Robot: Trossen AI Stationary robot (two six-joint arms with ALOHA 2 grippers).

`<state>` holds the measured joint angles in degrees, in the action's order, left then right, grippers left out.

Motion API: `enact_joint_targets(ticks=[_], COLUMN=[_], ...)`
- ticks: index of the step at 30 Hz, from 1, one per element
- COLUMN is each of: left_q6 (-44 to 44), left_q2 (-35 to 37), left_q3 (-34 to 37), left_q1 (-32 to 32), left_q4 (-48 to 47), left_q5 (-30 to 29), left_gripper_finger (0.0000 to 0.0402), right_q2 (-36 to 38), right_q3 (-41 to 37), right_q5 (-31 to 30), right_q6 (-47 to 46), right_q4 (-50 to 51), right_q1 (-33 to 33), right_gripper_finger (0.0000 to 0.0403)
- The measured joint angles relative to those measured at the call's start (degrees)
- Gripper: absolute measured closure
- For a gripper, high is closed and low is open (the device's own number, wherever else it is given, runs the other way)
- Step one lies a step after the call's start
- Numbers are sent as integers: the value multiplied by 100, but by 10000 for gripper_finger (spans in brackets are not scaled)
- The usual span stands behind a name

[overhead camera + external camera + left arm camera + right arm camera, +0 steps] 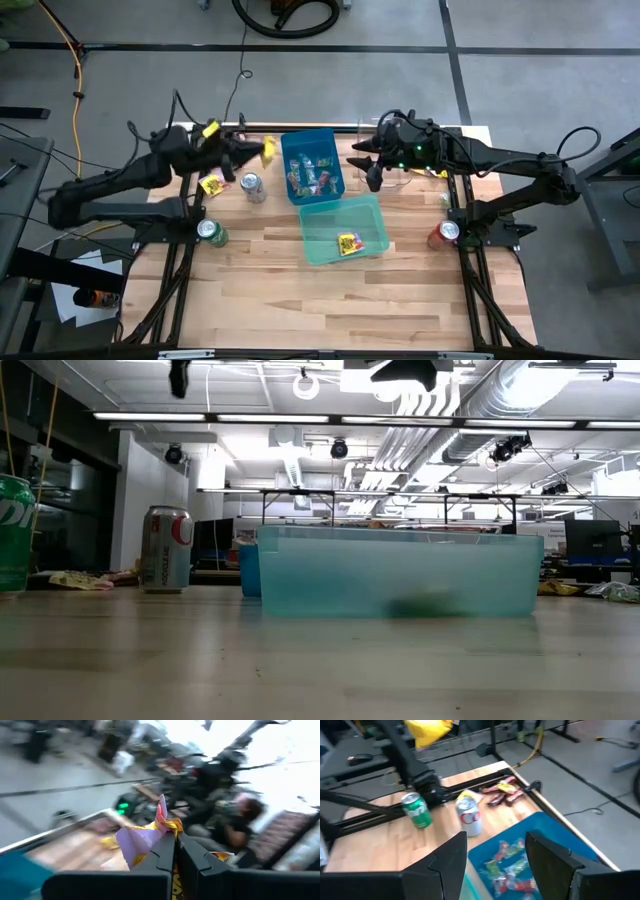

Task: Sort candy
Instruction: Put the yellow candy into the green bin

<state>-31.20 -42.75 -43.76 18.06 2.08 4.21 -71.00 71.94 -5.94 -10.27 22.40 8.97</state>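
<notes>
Two bins (344,229) sit on the wooden table (300,300); left jaws pinch a yellow packet (145,837), right jaws spread.

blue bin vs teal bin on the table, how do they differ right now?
The blue bin is a darker, saturated blue; the teal bin is paler and see-through. The blue bin holds a heap of small mixed candy; the teal bin holds one yellow packet. The blue bin sits toward the table's far edge, between the two grippers; the teal bin sits nearer the middle, touching its corner. Both are open rectangular plastic bins standing upright.
</notes>
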Motion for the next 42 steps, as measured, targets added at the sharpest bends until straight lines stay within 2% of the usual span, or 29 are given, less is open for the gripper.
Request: enact_joint_targets(ticks=[3,6,11,15,19,23,26,34,42], left_q6=[90,281,387,385,385,492,682,1776,2037], left_q2=[-337,-715,-1201,-1326,-1351,-1677,-2100,-3618,-4814], left_q3=[1,1,1,3,3,1,-13,-644,-1076], left_q1=[-694,-1134,-1293,-1289,-1297,-1418,-1515,-1668,-1667], left_q4=[573,1002,1474,1597,1591,1528,1502,742,214], left_q5=[-200,-320,-383,-356,-343,-227,-58,118,102], left_gripper_finger=[401,401,401,401,401,401,401,401,392], right_q2=[0,0,0,0,69,222,360,518,498], right_q3=[0,0,0,0,-2,-2,-2,-2,-2], right_q5=[212,320,329,412,640,663,663,646,642], right_q6=[3,1,-19,-19,-19,-19,-19,-20,-33], right_q4=[-23,-42,-42,-42,-36,-38,-38,173,501], right_q1=[0,0,0,0,0,0,0,0,0], right_gripper_finger=[206,206,206,206,206,206,206,206,206])
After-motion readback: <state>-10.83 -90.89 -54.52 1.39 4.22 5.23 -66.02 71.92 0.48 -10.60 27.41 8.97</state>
